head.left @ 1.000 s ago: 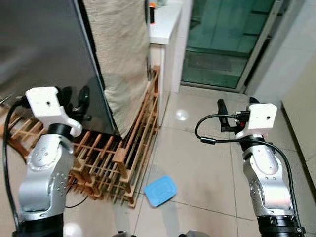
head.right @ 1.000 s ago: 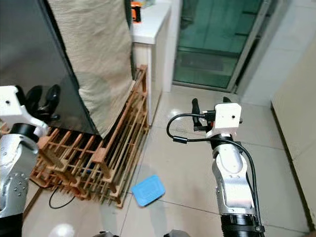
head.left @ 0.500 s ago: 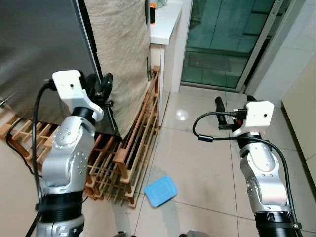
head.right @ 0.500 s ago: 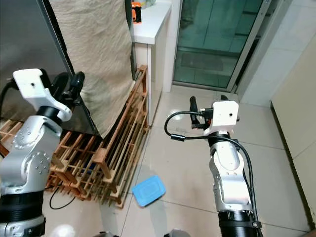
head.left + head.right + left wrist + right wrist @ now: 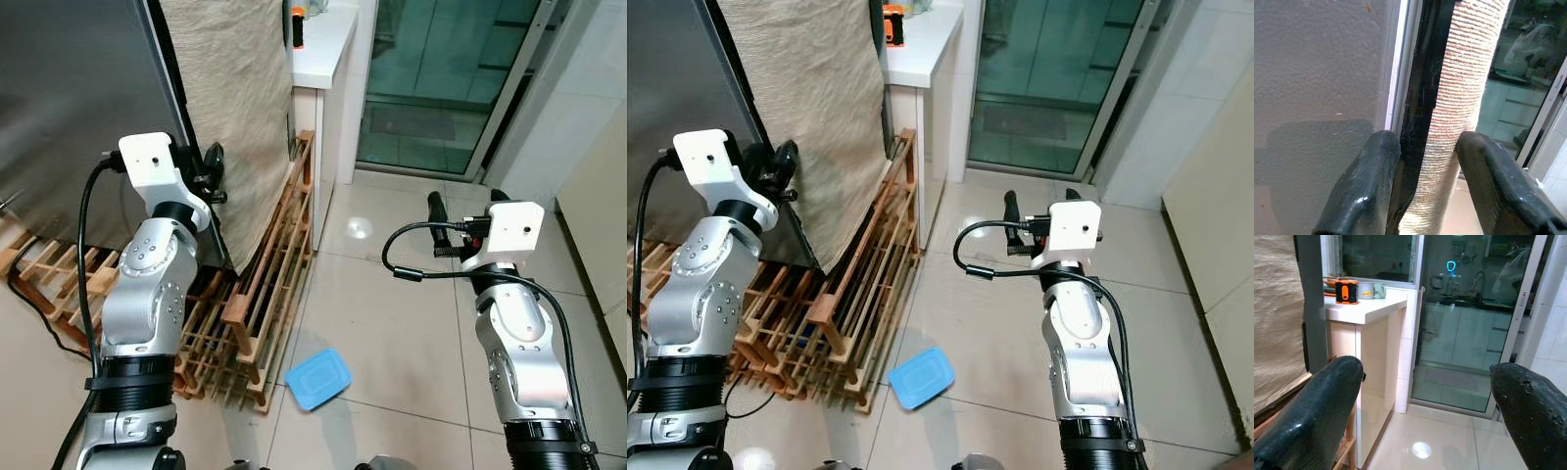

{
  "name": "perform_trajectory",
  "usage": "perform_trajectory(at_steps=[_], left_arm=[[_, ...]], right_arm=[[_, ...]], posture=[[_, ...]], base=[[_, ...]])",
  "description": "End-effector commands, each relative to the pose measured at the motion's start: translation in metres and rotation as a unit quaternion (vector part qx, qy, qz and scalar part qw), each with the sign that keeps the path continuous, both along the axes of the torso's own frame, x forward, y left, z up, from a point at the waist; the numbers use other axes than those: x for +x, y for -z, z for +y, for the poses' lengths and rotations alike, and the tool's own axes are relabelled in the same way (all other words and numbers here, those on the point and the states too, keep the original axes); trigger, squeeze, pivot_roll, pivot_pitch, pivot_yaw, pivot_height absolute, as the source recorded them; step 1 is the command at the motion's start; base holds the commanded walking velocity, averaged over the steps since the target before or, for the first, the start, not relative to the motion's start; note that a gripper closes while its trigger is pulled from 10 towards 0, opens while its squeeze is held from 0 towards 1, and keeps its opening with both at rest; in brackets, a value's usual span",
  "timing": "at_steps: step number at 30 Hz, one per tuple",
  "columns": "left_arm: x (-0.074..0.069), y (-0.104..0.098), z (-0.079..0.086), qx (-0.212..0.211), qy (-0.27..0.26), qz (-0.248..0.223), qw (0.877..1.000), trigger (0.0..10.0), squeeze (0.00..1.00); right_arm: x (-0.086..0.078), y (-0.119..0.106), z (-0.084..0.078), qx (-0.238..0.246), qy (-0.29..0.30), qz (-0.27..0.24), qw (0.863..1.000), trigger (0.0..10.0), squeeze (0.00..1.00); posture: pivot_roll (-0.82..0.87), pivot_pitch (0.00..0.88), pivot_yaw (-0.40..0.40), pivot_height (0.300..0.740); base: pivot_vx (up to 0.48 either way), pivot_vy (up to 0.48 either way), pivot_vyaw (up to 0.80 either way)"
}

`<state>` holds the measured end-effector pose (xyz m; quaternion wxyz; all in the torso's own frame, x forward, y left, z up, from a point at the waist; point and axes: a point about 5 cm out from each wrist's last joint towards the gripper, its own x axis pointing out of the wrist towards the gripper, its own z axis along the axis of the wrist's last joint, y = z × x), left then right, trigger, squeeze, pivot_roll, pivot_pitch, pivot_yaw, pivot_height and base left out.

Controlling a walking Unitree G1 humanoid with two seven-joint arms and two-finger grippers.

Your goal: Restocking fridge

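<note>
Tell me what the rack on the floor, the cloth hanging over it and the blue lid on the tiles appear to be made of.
Rack: looks like unpainted wood, going by its reddish-brown slats and square posts. Cloth: a coarse woven fabric, beige, with ribbed weave plain in the left wrist view; possibly linen or burlap. Blue lid: probably plastic, smooth and evenly coloured with rounded corners.

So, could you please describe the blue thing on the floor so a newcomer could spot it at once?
Start at the big grey fridge and drop to the wooden rack leaning at its foot. Just past the rack's near corner, a flat blue lid lies on the pale floor tiles, the only blue thing among wood and tile.
</note>
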<state>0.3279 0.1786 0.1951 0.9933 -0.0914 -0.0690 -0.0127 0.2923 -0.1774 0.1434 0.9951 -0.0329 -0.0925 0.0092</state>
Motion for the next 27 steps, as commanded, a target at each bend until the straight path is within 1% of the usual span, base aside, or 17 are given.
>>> perform_trajectory(at_steps=[1,6,7,9,11,12,15,16,18,19,20,21,22,23,24,25,27], left_arm=[[0.001,0.003,0.005,-0.012,-0.010,0.007,1.000,10.0,0.00],[0.006,0.000,-0.010,-0.019,0.022,-0.011,1.000,10.0,0.00],[0.014,-0.006,-0.028,-0.021,0.060,-0.027,0.998,10.0,0.00],[0.021,-0.011,-0.046,-0.021,0.102,-0.036,0.994,10.0,0.00],[0.023,-0.012,-0.052,-0.021,0.119,-0.037,0.992,10.0,0.00],[0.030,-0.016,-0.064,-0.025,0.137,-0.041,0.989,10.0,0.00],[0.038,-0.022,-0.086,-0.027,0.175,-0.048,0.983,10.0,0.00],[0.040,-0.024,-0.106,-0.033,0.217,-0.048,0.975,10.0,0.00],[0.040,-0.025,-0.113,-0.035,0.234,-0.049,0.970,10.0,0.00],[0.040,-0.029,-0.125,-0.046,0.259,-0.053,0.963,10.0,0.00],[0.036,-0.036,-0.144,-0.058,0.306,-0.063,0.948,10.0,0.00],[0.036,-0.036,-0.144,-0.058,0.306,-0.063,0.948,10.0,0.00],[0.033,-0.041,-0.158,-0.066,0.340,-0.072,0.935,10.0,0.00],[0.026,-0.046,-0.178,-0.087,0.397,-0.073,0.911,10.0,0.00],[0.017,-0.055,-0.202,-0.097,0.457,-0.084,0.880,10.0,0.00],[0.017,-0.055,-0.202,-0.097,0.457,-0.084,0.880,10.0,0.00],[-0.005,-0.072,-0.242,-0.104,0.552,-0.106,0.820,10.0,0.00]], right_arm=[[-0.001,0.002,-0.002,0.000,0.005,0.001,1.000,10.0,0.00],[0.000,0.002,0.001,0.001,0.000,0.002,1.000,10.0,0.00],[0.002,0.001,0.003,0.002,-0.002,0.000,1.000,10.0,0.00],[0.003,-0.001,0.004,0.003,-0.004,-0.002,1.000,10.0,0.00],[0.004,-0.001,0.004,0.003,-0.005,-0.002,1.000,10.0,0.00],[0.004,-0.003,0.005,0.003,-0.006,-0.005,1.000,10.0,0.00],[0.005,-0.004,0.004,0.003,-0.005,-0.007,1.000,10.0,0.00],[0.005,-0.005,0.003,0.002,-0.003,-0.009,1.000,10.0,0.00],[0.004,-0.006,0.003,0.001,-0.002,-0.010,1.000,10.0,0.00],[0.004,-0.006,0.001,0.000,0.001,-0.010,1.000,10.0,0.00],[0.002,-0.004,-0.001,0.000,0.005,-0.008,1.000,10.0,0.00],[0.002,-0.004,-0.001,0.000,0.005,-0.008,1.000,10.0,0.00],[0.000,-0.003,-0.003,-0.001,0.009,-0.006,1.000,10.0,0.00],[-0.005,0.002,-0.003,-0.003,0.011,0.003,1.000,10.0,0.00],[-0.013,0.011,-0.004,-0.005,0.016,0.016,1.000,10.0,0.00],[-0.013,0.011,-0.004,-0.005,0.016,0.016,1.000,10.0,0.00],[-0.025,0.024,-0.011,0.007,0.037,0.041,0.998,10.0,0.00]], posture=[[-0.18,0.000,0.038,0.732],[-0.18,0.000,0.038,0.732],[-0.18,0.000,0.028,0.732],[-0.18,0.000,0.025,0.732],[-0.18,0.000,0.025,0.732],[-0.19,0.000,0.025,0.732],[-0.21,0.000,0.028,0.732],[-0.21,0.000,0.028,0.732],[-0.21,0.000,0.028,0.732],[-0.23,0.000,0.031,0.732],[-0.26,0.000,0.031,0.732],[-0.26,0.000,0.031,0.732],[-0.26,0.000,0.031,0.732],[-0.29,0.000,0.037,0.732],[-0.30,0.000,0.043,0.732],[-0.30,0.000,0.043,0.732],[-0.36,0.000,0.070,0.732]], base=[[0.000,0.000,0.00],[0.000,0.000,0.00],[0.000,0.000,0.00],[0.000,0.000,0.00],[0.000,0.000,0.00],[0.000,0.000,0.00],[0.000,0.000,0.00],[0.000,0.000,0.00],[0.000,0.000,0.00],[0.000,0.000,0.00],[0.000,0.000,0.00],[0.000,0.000,0.00],[0.000,0.000,0.00],[0.000,0.000,0.00],[0.000,0.000,0.00],[0.000,0.000,0.00],[0.000,0.000,0.00]])
